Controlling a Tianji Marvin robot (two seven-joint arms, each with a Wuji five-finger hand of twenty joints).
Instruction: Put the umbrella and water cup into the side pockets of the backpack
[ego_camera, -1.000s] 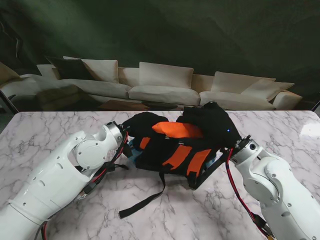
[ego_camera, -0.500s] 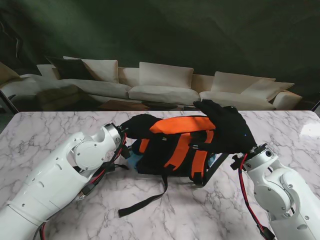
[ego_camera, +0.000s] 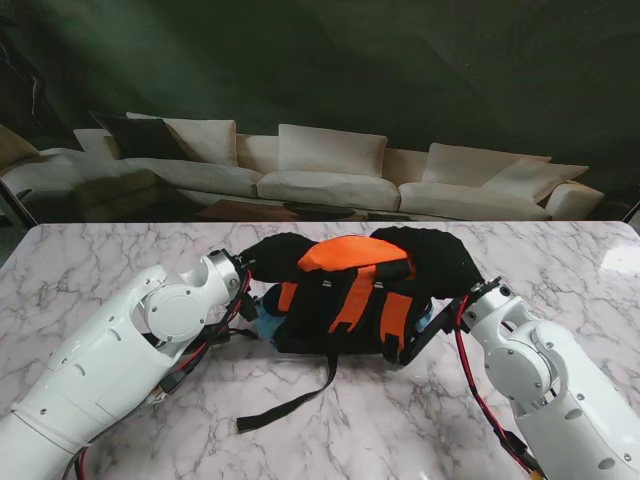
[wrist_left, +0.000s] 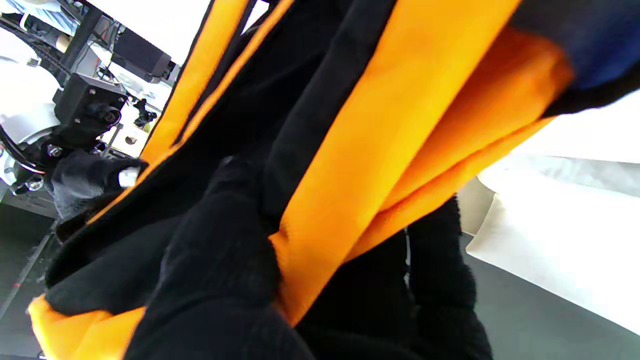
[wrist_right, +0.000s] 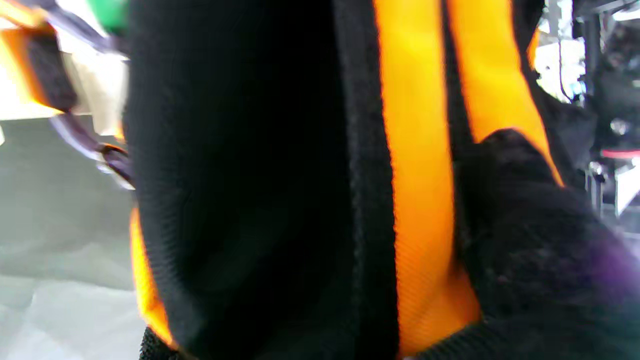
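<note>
Both black-gloved hands, left hand (ego_camera: 275, 250) and right hand (ego_camera: 435, 258), clamp the black-and-orange fabric backpack (ego_camera: 345, 300) mid-table. Its loose fabric could slip; umbrella and cup unseen.

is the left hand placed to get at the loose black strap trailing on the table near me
Probably not as things stand. The left hand is shut on the backpack, its fingers wrapped in fabric. The strap lies uncovered on the marble, but that hand would have to let go first.
</note>
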